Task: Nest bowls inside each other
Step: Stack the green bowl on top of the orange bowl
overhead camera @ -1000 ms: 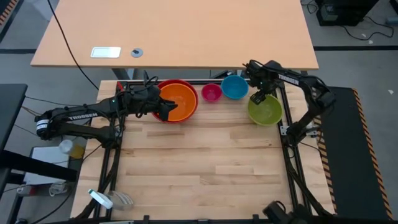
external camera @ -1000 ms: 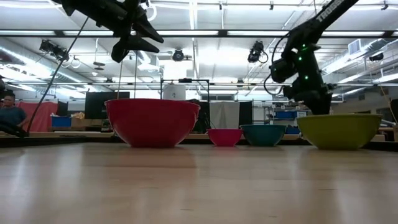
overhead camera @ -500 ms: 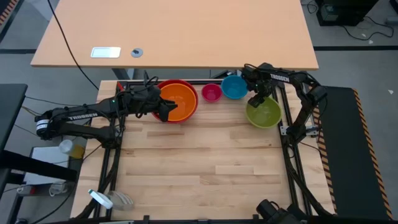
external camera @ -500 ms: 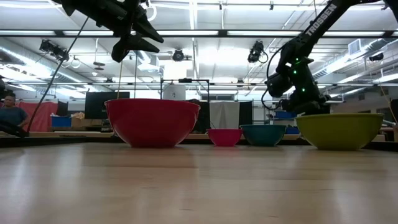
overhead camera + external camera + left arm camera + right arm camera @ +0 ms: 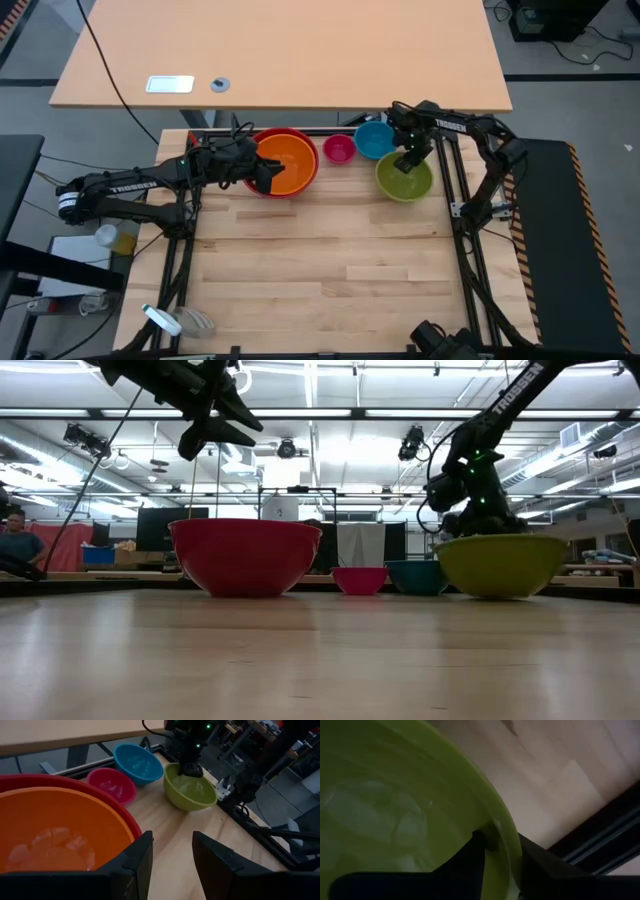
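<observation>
right gripper (image 5: 409, 160) — pinching the yellow-green bowl (image 5: 404, 181) rim at its 12 o'clock | left gripper (image 5: 268, 176) — fingers sitting apart, holding nothing, hovering over the orange bowl (image 5: 287, 165) nested in the red bowl (image 5: 245, 555)

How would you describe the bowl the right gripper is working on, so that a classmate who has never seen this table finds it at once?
Look along the far edge of the wooden table, where the bowls sit in a row. At the row's right end, the yellow-green bowl has the right gripper pinching its rim. Its blue neighbour is smaller and untouched.
</observation>
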You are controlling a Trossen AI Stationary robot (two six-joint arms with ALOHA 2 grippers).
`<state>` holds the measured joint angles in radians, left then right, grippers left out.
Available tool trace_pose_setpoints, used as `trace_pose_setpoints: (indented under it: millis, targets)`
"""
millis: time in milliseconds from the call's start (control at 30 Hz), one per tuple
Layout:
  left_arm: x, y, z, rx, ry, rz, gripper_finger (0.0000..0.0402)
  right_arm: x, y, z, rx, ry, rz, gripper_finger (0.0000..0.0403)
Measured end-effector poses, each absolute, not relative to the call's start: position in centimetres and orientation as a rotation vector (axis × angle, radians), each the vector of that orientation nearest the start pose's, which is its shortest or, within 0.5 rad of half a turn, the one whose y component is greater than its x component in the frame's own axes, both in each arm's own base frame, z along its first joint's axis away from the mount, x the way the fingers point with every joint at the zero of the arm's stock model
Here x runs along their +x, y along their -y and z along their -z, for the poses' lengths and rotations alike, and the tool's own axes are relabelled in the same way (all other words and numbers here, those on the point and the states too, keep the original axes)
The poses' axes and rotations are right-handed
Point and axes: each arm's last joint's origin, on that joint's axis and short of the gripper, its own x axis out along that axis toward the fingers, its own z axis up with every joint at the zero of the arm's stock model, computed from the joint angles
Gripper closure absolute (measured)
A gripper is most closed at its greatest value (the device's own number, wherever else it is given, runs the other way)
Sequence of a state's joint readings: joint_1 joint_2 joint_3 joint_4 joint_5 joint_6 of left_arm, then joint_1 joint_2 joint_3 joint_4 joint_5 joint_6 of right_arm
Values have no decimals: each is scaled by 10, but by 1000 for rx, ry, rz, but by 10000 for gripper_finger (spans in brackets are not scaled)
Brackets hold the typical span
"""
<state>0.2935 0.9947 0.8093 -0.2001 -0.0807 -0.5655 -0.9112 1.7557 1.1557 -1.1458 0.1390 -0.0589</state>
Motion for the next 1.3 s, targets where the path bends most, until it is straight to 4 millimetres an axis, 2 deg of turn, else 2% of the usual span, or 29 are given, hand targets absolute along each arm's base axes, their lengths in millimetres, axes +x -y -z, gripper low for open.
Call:
trace_pose_setpoints:
  millis: [167,467,633,767,900,967,1100,1300]
  targets:
    - [208,-65,-302,-603,-269,-471,260,172,227,-181,651,-1708,656,340]
    - [208,-65,-302,-607,-268,-474,259,174,215,-197,676,-1631,575,351]
    - [207,-65,-302,-638,-261,-486,245,188,200,-203,751,-1546,457,355]
    - [212,-66,-298,-686,-290,-501,212,206,193,-208,761,-1482,504,360]
    - [224,-65,-308,-659,-301,-493,175,232,189,-229,752,-1360,517,367]
    - [229,-66,-311,-633,-336,-551,164,244,188,-242,729,-1294,565,369]
    - [241,-70,-316,-588,-390,-688,159,264,188,-271,636,-1158,711,368]
    - [262,-77,-318,-598,-401,-756,159,285,184,-310,567,-960,808,369]
